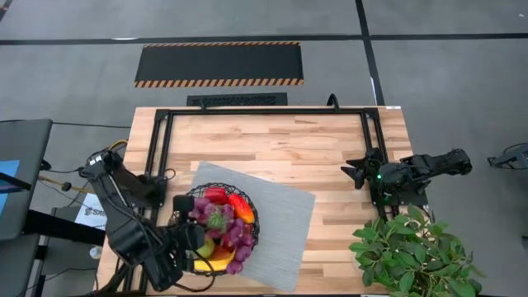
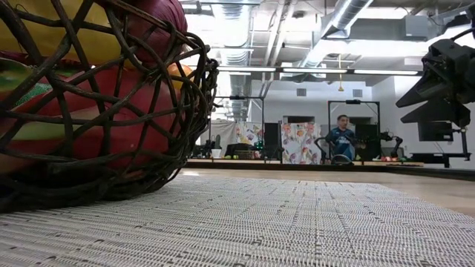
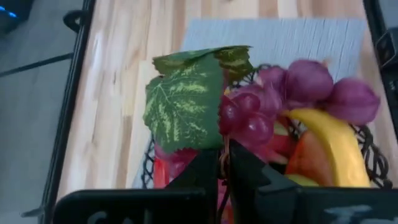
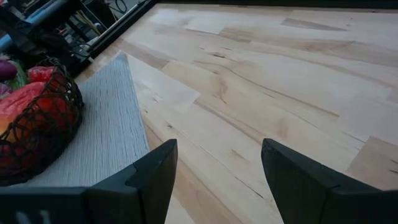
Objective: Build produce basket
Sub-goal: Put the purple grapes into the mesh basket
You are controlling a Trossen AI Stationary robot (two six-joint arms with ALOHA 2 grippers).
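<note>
On the grey mat (image 1: 276, 227), toward the table's left front, the basket (image 1: 183, 203) sits heaped with produce: purple grapes (image 3: 249, 115) with a cloth leaf (image 3: 183, 102), a banana (image 3: 333, 146), red pieces. The left gripper (image 3: 224, 163) hovers at the basket's near rim, fingers pressed together and apparently pinching the grape stem, though the contact is partly hidden. The grapes look light, soft and floppy, likely to swing, so the stem seems the best hold. The wire basket looks stiff and light; its rim would suit a grasp. Across the table, the right gripper (image 4: 217, 171) waits with fingers spread, holding nothing.
</note>
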